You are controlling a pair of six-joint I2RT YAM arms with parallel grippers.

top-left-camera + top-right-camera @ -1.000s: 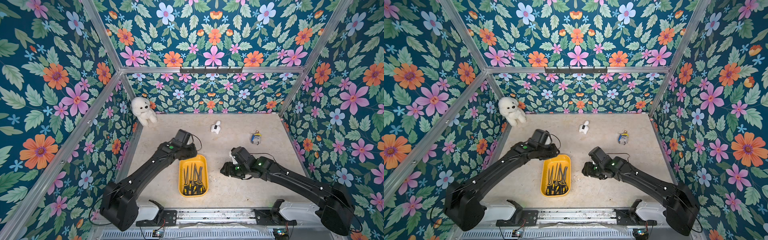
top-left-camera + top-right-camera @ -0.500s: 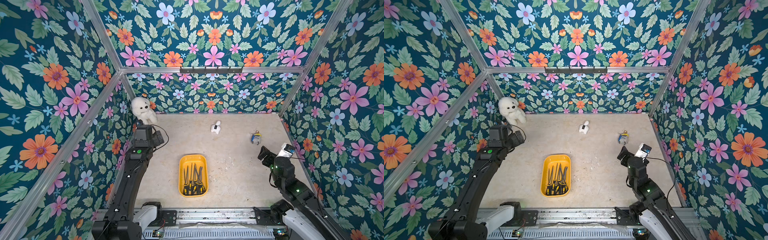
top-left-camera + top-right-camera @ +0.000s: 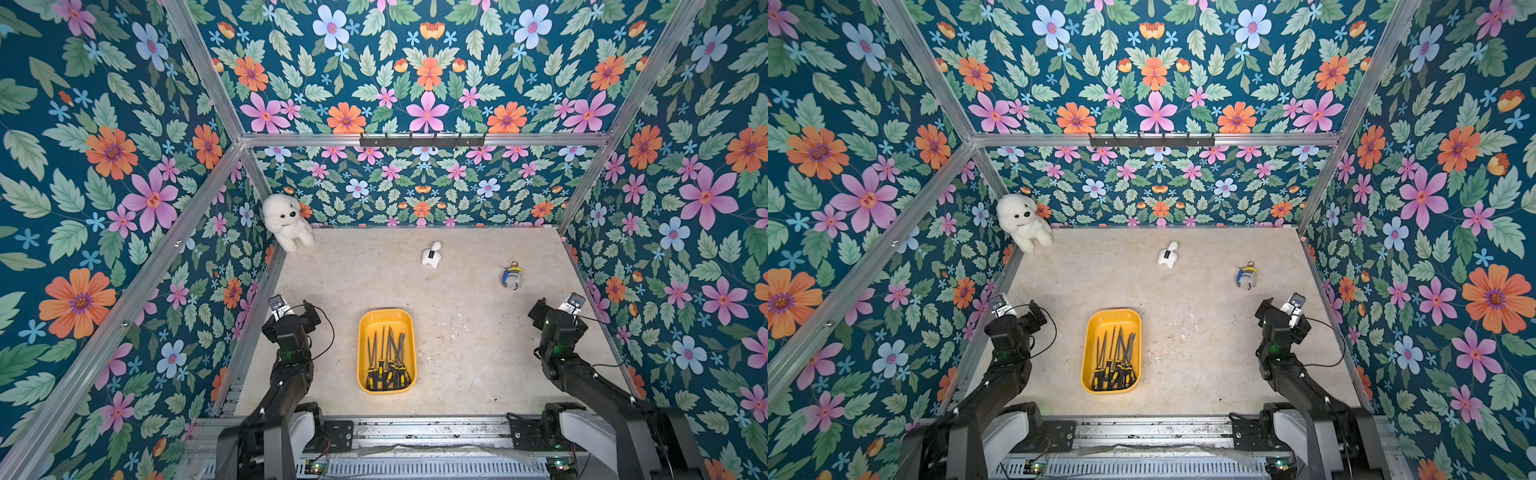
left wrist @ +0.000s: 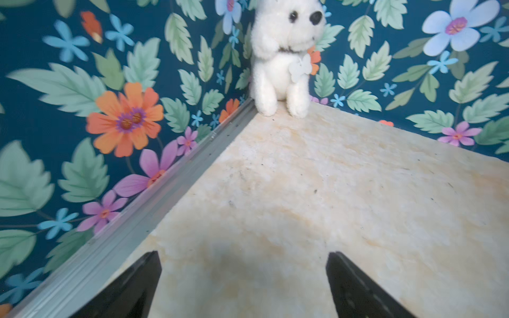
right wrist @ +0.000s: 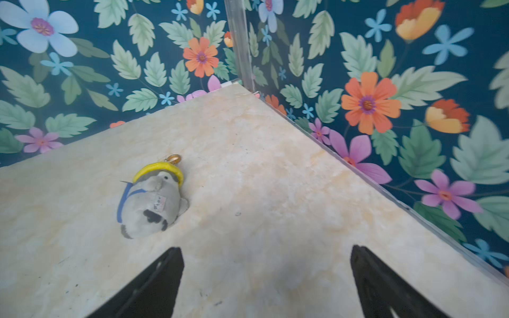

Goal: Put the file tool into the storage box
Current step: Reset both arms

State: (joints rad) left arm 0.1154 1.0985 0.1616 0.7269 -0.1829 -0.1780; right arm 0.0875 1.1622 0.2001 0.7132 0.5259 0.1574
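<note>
The yellow storage box [image 3: 386, 319] lies on the table's near middle in both top views, its rim [image 3: 1113, 316] bare at the far end. Several file tools [image 3: 388, 361] with black-and-yellow handles lie inside it, handles toward the near edge [image 3: 1115, 365]. My left gripper [image 3: 293, 309] hovers by the left wall, well left of the box, open and empty [image 4: 243, 256]. My right gripper [image 3: 555, 307] hangs by the right wall, farther from the box, open with only bare table between its fingers [image 5: 267, 249].
A white plush dog [image 3: 286, 220] sits in the far left corner, straight ahead in the left wrist view [image 4: 283, 55]. A small white toy [image 3: 432, 254] and a grey keychain plush [image 3: 512, 277] lie farther back. Floral walls close in both sides.
Both arms have drawn back from beside the storage box to the side walls. Both grippers have opened wide. The files stay in the box.
</note>
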